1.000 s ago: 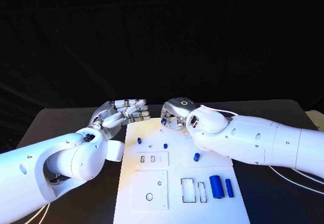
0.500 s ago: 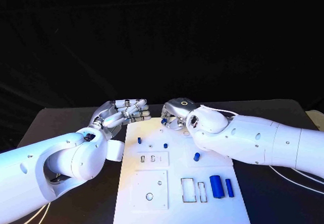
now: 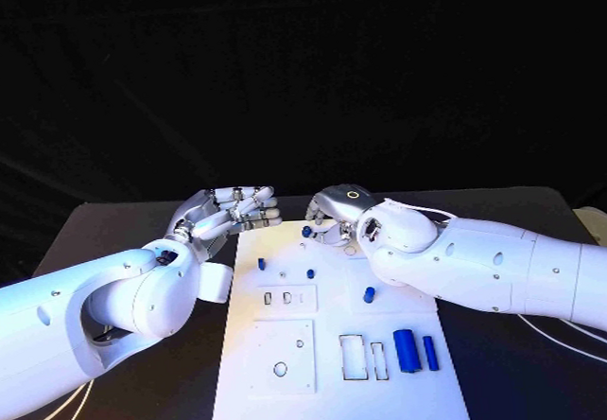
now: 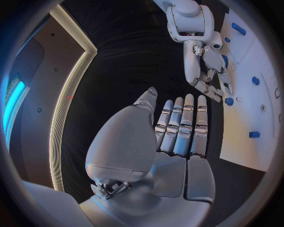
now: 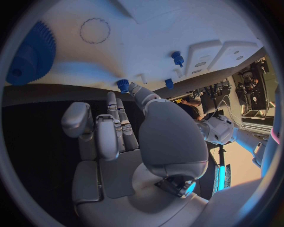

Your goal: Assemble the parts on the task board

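The white task board (image 3: 396, 395) lies in the middle of the black table. At its far edge my right hand (image 3: 343, 217) is opening beside a small blue part (image 3: 307, 232) that sits on the board. The right wrist view shows the same part (image 5: 123, 85) at the fingertips (image 5: 134, 89), beside the board's edge (image 5: 148, 28). In the left wrist view my right hand (image 4: 204, 71) points down at that part (image 4: 229, 100). My left hand (image 3: 233, 212) hovers off the board's far left corner, fingers curled in and holding nothing; its fingers (image 4: 180, 127) lie side by side.
Two blue cylinders (image 3: 405, 349) (image 3: 430, 352) lie at the board's near right, beside rectangular slots (image 3: 357, 356). Small blue pieces (image 3: 262, 263) (image 3: 309, 258) (image 3: 368, 294) dot the board's middle. A blue gear (image 5: 32, 52) rests on the board. White cables (image 3: 563, 343) run along the table's right side.
My right hand has shifted slightly right and toward me, and the small blue part at its fingertips has stayed in place. The left hand has stayed put.
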Tool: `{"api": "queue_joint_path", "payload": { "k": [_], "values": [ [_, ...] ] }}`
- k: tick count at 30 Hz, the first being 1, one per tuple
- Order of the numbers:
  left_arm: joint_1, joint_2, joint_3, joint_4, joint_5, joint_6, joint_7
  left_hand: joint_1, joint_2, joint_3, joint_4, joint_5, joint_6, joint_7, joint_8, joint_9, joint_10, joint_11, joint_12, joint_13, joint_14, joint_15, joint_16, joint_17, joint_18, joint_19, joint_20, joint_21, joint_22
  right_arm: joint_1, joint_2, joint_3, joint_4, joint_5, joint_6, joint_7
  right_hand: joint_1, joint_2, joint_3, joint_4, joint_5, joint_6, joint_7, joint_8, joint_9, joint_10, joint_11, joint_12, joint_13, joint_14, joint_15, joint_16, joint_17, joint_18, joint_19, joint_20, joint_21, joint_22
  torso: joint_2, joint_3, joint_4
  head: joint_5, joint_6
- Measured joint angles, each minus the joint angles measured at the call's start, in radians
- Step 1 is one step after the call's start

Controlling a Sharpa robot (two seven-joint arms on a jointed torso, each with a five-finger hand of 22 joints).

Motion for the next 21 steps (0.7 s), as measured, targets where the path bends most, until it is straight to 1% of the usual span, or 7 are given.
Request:
{"api": "queue_joint_path", "payload": {
  "k": [3, 6, 8, 11, 14, 16, 21],
  "values": [
    [0.000, -0.001, 0.000, -0.001, 0.000, 0.000, 0.000, 0.000, 0.000, 0.000, 0.000, 0.000, 0.000, 0.000, 0.000, 0.000, 0.000, 0.000, 0.000, 0.000, 0.000, 0.000, 0.000, 0.000, 0.000, 0.000, 0.000, 0.000, 0.000, 0.000, -0.051, 0.003, 0.046, 0.004, -0.010, -0.002, 0.000, 0.000, -0.004, 0.004, 0.010, 0.012, -0.001, 0.000, 0.003, 0.032, -0.005, 0.018, 0.006, 0.000, 0.000, 0.000, 0.001, 0.000, 0.000, 0.000, 0.000, 0.008, -0.001, 0.0001, -0.0007, 0.001, 0.001],
    [0.000, -0.003, 0.000, -0.004, 0.000, 0.001, -0.001, 0.000, 0.000, -0.003, -0.003, 0.000, -0.002, 0.002, 0.000, 0.000, 0.000, 0.000, 0.000, 0.000, 0.000, 0.000, -0.004, 0.000, 0.000, 0.000, 0.000, 0.000, 0.000, 0.003, -0.113, 0.010, 0.097, 0.021, -0.014, -0.003, 0.007, -0.007, -0.013, 0.007, 0.018, 0.031, -0.007, 0.006, 0.008, 0.111, -0.019, 0.062, 0.028, -0.001, -0.002, 0.000, 0.003, 0.000, 0.004, -0.004, 0.000, 0.018, -0.002, 0.0001, -0.0026, -0.001, 0.003],
    [0.000, -0.004, 0.000, -0.005, 0.000, 0.001, -0.001, 0.000, 0.000, -0.003, -0.003, 0.000, -0.004, 0.004, 0.000, 0.000, 0.000, 0.000, 0.000, 0.000, 0.000, 0.000, -0.004, 0.000, 0.000, 0.000, 0.000, 0.000, 0.000, 0.007, -0.148, 0.014, 0.122, 0.043, -0.014, -0.003, 0.007, -0.019, -0.030, 0.008, 0.035, 0.037, -0.011, 0.007, 0.010, 0.171, -0.031, 0.099, 0.049, -0.001, -0.014, 0.000, 0.002, 0.000, 0.007, -0.008, 0.000, 0.018, -0.002, 0.0001, -0.0042, -0.002, 0.004],
    [0.000, -0.006, 0.000, -0.009, 0.000, 0.002, -0.001, 0.000, 0.000, -0.003, -0.003, 0.000, -0.004, 0.004, 0.000, 0.000, 0.000, 0.000, 0.000, 0.000, 0.000, 0.000, -0.004, 0.000, 0.000, 0.000, 0.000, 0.000, 0.000, 0.017, -0.214, 0.019, 0.161, 0.108, -0.005, -0.003, -0.001, -0.044, -0.076, 0.012, 0.084, 0.027, -0.021, 0.007, 0.011, 0.245, -0.052, 0.182, 0.116, 0.000, -0.033, 0.010, 0.012, 0.000, 0.013, -0.028, 0.007, 0.031, -0.005, 0.0005, -0.0082, -0.006, 0.006],
    [0.000, -0.007, 0.000, -0.013, 0.000, 0.003, -0.002, 0.000, 0.000, -0.003, -0.003, 0.000, -0.004, 0.004, 0.000, 0.000, 0.000, 0.000, 0.000, 0.000, 0.000, 0.000, -0.004, 0.000, 0.000, 0.000, 0.000, 0.000, 0.000, 0.025, -0.266, 0.022, 0.182, 0.176, 0.017, -0.002, -0.001, -0.044, -0.136, 0.021, 0.104, 0.015, -0.033, 0.014, 0.016, 0.254, -0.060, 0.352, 0.286, 0.000, -0.036, 0.035, 0.049, 0.000, 0.025, -0.040, 0.024, 0.058, -0.008, 0.0007, -0.0124, -0.008, 0.007],
    [0.000, -0.008, 0.000, -0.016, 0.000, 0.004, -0.002, 0.000, 0.000, -0.003, -0.003, 0.000, -0.004, 0.004, 0.000, 0.000, 0.000, 0.000, -0.004, 0.000, 0.000, 0.000, -0.004, 0.000, 0.000, 0.000, 0.000, 0.000, 0.000, 0.030, -0.290, 0.022, 0.183, 0.213, 0.033, -0.002, 0.009, -0.034, -0.178, 0.027, 0.109, -0.001, -0.032, 0.025, 0.022, 0.218, -0.060, 0.525, 0.467, 0.000, -0.036, 0.039, 0.054, 0.000, 0.025, -0.040, 0.024, 0.063, -0.009, 0.0013, -0.0138, -0.010, 0.008],
    [0.000, -0.011, 0.000, -0.021, 0.000, 0.006, -0.002, 0.000, 0.000, -0.003, -0.003, 0.000, -0.004, 0.004, -0.004, 0.000, 0.000, 0.000, -0.004, 0.000, 0.000, 0.000, -0.004, 0.000, 0.000, 0.000, 0.000, 0.000, -0.001, 0.035, -0.316, 0.024, 0.175, 0.280, 0.072, -0.002, 0.041, -0.009, -0.234, 0.053, 0.112, -0.026, -0.021, 0.045, 0.034, 0.146, -0.053, 0.714, 0.679, 0.000, -0.036, 0.052, 0.069, 0.000, 0.031, -0.034, 0.024, 0.079, -0.010, 0.0020, -0.0158, -0.010, 0.009]
  ]
}}
